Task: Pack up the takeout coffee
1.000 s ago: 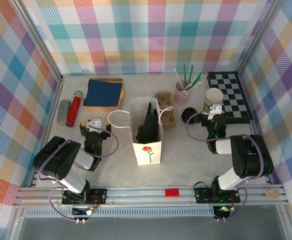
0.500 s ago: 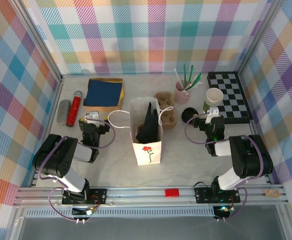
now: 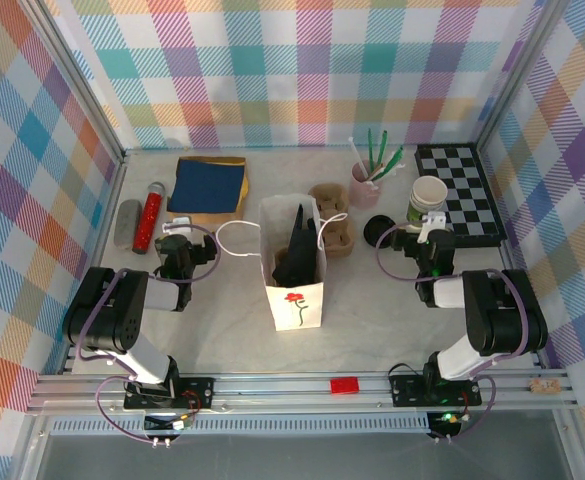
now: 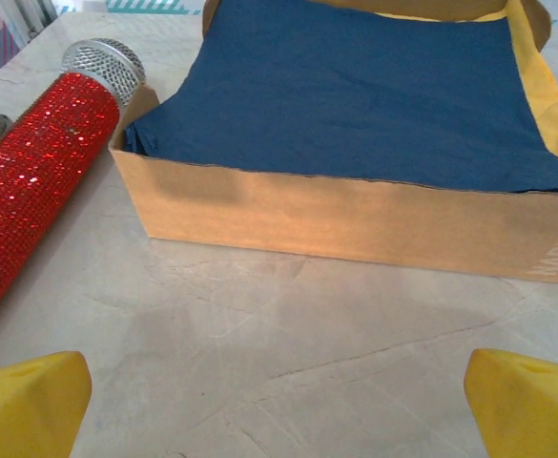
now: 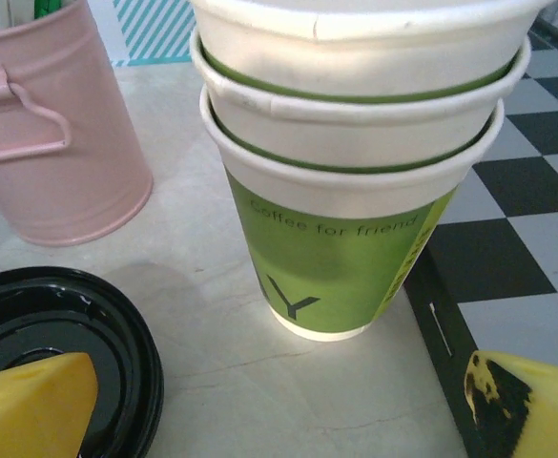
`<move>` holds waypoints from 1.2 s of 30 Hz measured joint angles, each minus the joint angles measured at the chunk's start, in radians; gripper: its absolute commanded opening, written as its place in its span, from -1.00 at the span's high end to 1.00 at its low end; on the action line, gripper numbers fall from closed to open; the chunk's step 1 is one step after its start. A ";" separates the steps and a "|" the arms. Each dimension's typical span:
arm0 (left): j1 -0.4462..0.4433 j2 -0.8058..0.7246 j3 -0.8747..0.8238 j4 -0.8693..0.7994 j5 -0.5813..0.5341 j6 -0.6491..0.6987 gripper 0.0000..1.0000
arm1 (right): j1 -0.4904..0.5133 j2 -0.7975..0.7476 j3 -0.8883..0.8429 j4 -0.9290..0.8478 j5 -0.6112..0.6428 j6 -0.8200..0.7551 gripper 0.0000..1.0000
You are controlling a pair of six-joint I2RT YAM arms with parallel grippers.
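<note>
Inside white bag (image 3: 297, 300), perhaps black cloth (image 3: 298, 252).

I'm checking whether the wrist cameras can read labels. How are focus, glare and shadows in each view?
Right wrist: stacked cups sharp, their print legible; white glints on the black lid. Left wrist: napkin box crisp, with a soft shadow on the table; red microphone sparkles. Top external: even light, no harsh shadows.

Top of stacked cups (image 5: 355, 143) off-frame; paper bag (image 3: 297, 300) contents dark, perhaps indistinct.
</note>
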 measured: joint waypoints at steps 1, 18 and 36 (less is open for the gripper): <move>0.000 0.000 0.000 -0.005 0.003 0.000 -1.00 | 0.000 0.000 0.000 -0.005 0.000 0.001 -0.98; 0.000 0.000 0.001 -0.013 0.010 -0.012 -1.00 | 0.000 0.000 0.000 -0.026 0.000 0.001 -0.98; 0.000 0.000 0.001 -0.013 0.010 -0.014 -1.00 | 0.000 0.000 0.000 -0.026 0.000 0.002 -0.98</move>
